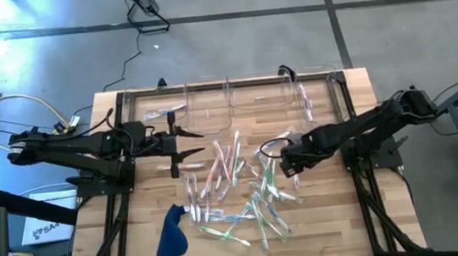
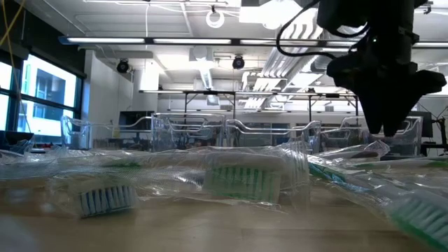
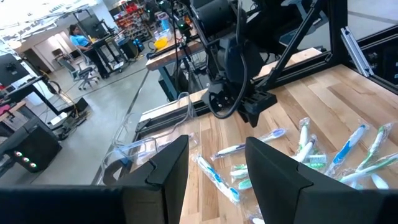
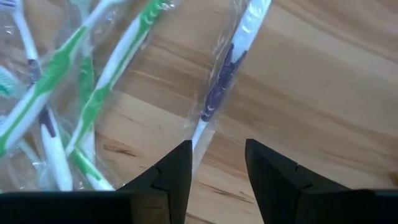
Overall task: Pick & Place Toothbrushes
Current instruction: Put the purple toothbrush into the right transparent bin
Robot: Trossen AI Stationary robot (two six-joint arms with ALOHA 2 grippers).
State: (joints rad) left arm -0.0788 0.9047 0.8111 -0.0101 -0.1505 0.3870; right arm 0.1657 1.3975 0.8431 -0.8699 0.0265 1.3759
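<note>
The slim wrapped toothbrushes (image 1: 236, 191) are scattered in a heap across the middle of the wooden table (image 1: 366, 216), over which the right gripper (image 1: 289, 170) is held with jaws parted and empty, while the left gripper (image 1: 190, 145) is likewise seen open and empty beside the clear plastic bins (image 1: 252, 100).

A dark blue cloth (image 1: 170, 236) lies crumpled near the wooden table's (image 1: 342, 227) front-left corner.

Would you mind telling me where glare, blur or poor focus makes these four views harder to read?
High view: a bright glare patch on the floor at top left; the toothbrushes read as small pale streaks. Low view: nearest wrappers soft and glossy, the right gripper a dark silhouette against ceiling lights. Left wrist view: bright glare at top left. Right wrist view: wrapper sheen over the purple-white toothbrush.
</note>
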